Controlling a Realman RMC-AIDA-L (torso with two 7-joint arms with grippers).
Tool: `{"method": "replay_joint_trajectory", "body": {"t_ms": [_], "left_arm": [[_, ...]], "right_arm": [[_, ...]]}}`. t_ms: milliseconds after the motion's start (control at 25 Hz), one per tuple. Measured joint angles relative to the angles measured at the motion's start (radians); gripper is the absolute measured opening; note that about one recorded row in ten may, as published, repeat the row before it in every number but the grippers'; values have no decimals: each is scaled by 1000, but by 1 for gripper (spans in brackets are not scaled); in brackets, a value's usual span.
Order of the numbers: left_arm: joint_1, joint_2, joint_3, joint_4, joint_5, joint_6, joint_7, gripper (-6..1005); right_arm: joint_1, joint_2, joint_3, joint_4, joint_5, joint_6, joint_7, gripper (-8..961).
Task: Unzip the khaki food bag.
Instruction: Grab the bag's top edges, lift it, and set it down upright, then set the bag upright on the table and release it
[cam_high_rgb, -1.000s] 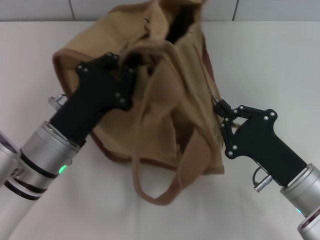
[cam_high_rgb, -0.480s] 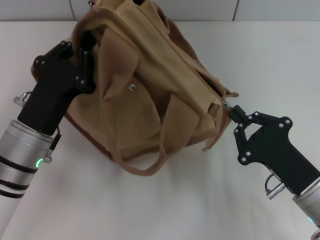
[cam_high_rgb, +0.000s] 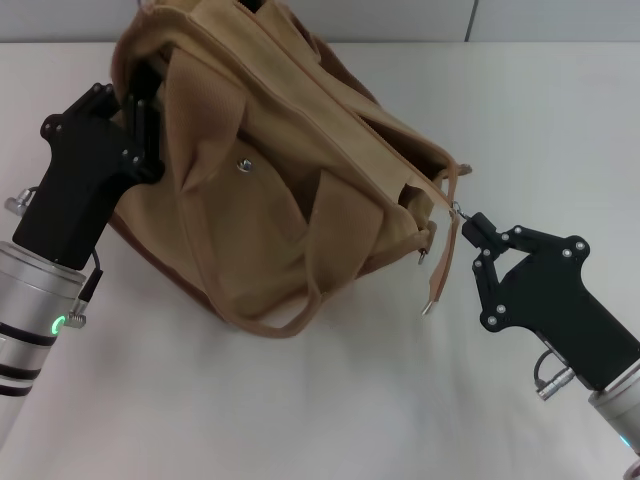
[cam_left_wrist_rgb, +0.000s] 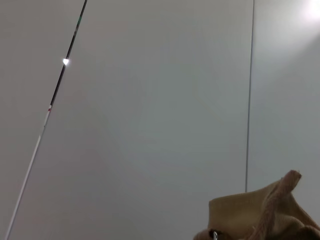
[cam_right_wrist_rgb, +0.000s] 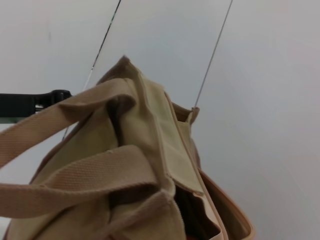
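The khaki food bag lies tilted on the white table, its front pocket with the silver snap facing up. One loop handle hangs toward me. My left gripper is shut on the bag's far left end. My right gripper is at the bag's right end, fingers closed on the small metal zipper pull. A dark gap shows in the top seam near it. A tan strap dangles there. The bag also shows in the left wrist view and the right wrist view.
The white table spreads in front of and to the right of the bag. A grey tiled wall runs along the table's far edge. The left arm's black finger shows in the right wrist view behind the bag.
The bag has swung round, so its pocket now faces up. My left gripper moved left with the bag's end. My right gripper moved right with the zipper pull.
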Motion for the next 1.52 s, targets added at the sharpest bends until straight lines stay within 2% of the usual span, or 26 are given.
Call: {"method": "replay_joint_trajectory", "body": {"t_ms": [400, 600, 680, 800, 840, 960, 1280, 1520], "left_arm": [[4, 0, -1, 4, 0, -5, -1, 85], [5, 0, 0, 4, 0, -16, -1, 86], [5, 0, 0, 4, 2, -19, -1, 87], [4, -1, 0, 4, 5, -24, -1, 87], [2, -1, 0, 1, 5, -32, -1, 87], [2, -2, 0, -2, 6, -40, -1, 88], [0, -2, 6, -7, 7, -50, -1, 90], [-1, -2, 4, -6, 8, -50, -1, 91]], "right_arm": [[-10, -1, 71, -22, 0, 6, 32, 13], [-3, -1, 111, -93, 0, 8, 148, 169], [12, -2, 112, -119, -2, 24, 195, 268], [76, -2, 109, -130, -6, 137, 204, 416], [103, -2, 105, -130, -7, 170, 203, 429], [123, -1, 105, -130, -9, 183, 202, 468], [181, -6, 87, -139, -46, 211, 209, 467], [187, -7, 79, -140, -51, 213, 210, 467]]}}
